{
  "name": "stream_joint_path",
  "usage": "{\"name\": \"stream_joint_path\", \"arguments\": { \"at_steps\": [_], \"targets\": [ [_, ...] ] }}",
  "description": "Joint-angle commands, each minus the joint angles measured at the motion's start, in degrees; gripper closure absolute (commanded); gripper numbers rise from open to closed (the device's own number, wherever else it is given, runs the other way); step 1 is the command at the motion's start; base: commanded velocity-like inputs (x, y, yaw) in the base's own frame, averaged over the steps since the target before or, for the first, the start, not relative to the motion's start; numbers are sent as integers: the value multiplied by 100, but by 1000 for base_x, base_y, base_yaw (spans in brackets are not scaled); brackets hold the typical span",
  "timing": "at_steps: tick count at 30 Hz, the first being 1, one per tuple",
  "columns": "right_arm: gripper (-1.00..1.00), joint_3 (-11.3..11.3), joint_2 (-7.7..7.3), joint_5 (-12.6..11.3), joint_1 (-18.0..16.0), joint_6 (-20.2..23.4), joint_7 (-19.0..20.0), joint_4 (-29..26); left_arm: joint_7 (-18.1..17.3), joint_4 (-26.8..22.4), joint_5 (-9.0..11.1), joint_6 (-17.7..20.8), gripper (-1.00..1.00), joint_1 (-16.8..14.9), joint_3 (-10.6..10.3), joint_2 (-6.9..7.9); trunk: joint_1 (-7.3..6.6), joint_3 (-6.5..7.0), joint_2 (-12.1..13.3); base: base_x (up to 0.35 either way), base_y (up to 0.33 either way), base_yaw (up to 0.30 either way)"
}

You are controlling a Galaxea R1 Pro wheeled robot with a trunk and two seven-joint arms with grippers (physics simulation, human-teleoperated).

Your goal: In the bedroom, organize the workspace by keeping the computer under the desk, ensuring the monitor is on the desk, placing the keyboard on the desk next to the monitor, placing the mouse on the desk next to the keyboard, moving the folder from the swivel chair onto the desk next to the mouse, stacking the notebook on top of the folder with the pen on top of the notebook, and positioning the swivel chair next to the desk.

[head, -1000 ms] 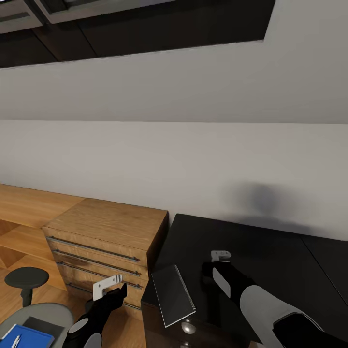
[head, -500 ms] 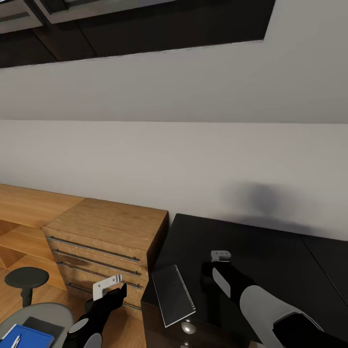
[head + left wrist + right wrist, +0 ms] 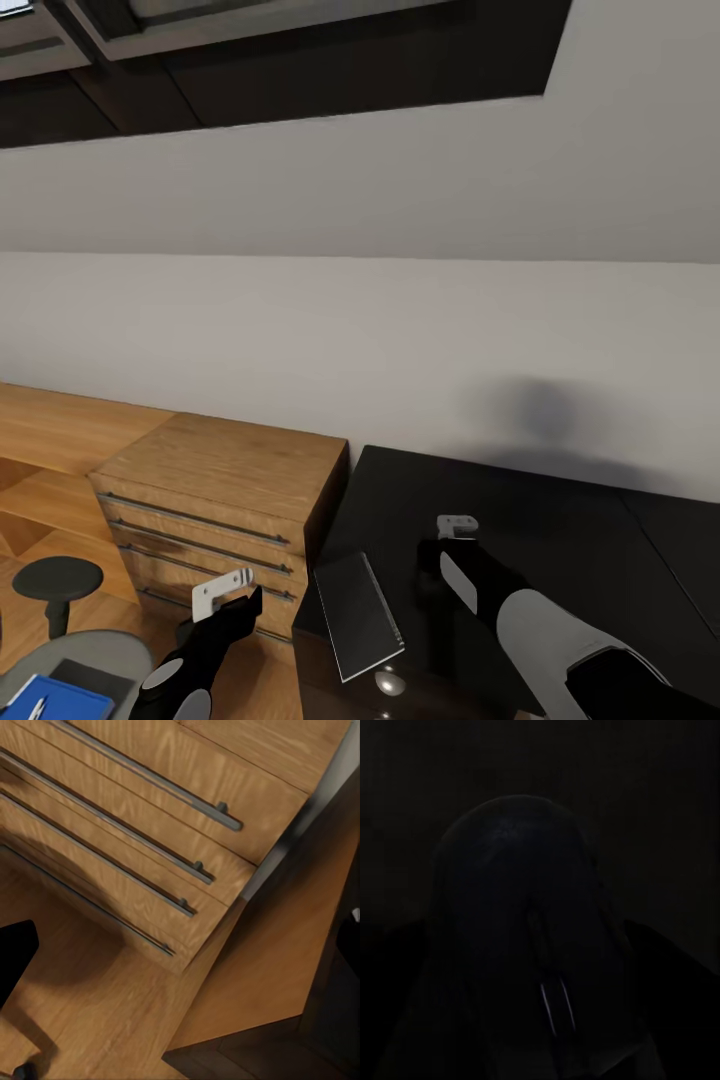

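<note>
On the surface [image 3: 560,520]: notebook [image 3: 357,610] by right hand [image 3: 457,527] (over mouse [image 3: 514,937]; grip unclear)
Left hand [image 3: 222,591]: near chest [image 3: 215,500], grip unclear

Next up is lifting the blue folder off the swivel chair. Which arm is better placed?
Left, probably. The left end effector hangs over the floor just beside the swivel chair where the folder lies; the right end effector is over the desk, farther away.
</note>
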Motion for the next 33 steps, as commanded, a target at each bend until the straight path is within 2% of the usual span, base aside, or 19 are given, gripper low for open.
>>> {"name": "stream_joint_path", "arguments": {
  "at_steps": [1,4,8,10,13,14,16,19,22,27,33],
  "targets": [
    [100,46,-10,-56,-3,-69,-66,-169,52,-8,26,8,-100,-6,-16,6,-22,11,37,0,0,0],
    [100,-30,-21,-55,0,-224,-289,-578,57,-8,12,4,-100,-6,-21,6,-88,65,158,0,0,0],
    [100,-551,-19,-74,11,-341,-1097,-1051,58,-9,9,3,-100,-6,-22,6,-176,137,318,0,0,0],
    [100,-676,-18,-84,40,-353,-1384,-1418,58,-9,6,3,-100,-6,-22,6,-220,173,398,0,0,0],
    [100,-780,-26,-77,626,-249,-1653,-2817,57,-9,4,3,-100,-6,-22,6,-286,227,519,0,0,0],
    [100,-785,-28,-73,758,-197,-1668,-3032,57,-8,3,3,-100,-6,-22,6,-308,245,559,0,0,0],
    [100,-798,-27,-64,1191,91,-1703,-3799,56,-8,5,3,-100,-6,-22,6,-330,263,599,0,0,0],
    [100,-802,-22,-67,1437,333,-1719,-4388,52,-8,7,7,-100,-6,-22,6,-330,263,599,0,0,0],
    [100,-799,-7,-93,1536,436,-1724,-4652,48,-8,18,12,-100,-6,-22,8,-330,263,599,0,0,0],
    [100,-798,-1,-101,1565,471,-1719,-4731,42,1,41,20,-100,-6,-22,14,-330,263,599,0,0,0],
    [100,-806,1,-94,1579,430,-1722,-4753,40,7,36,12,-100,-6,-22,22,-330,263,599,-316,0,-95]
  ]
}}
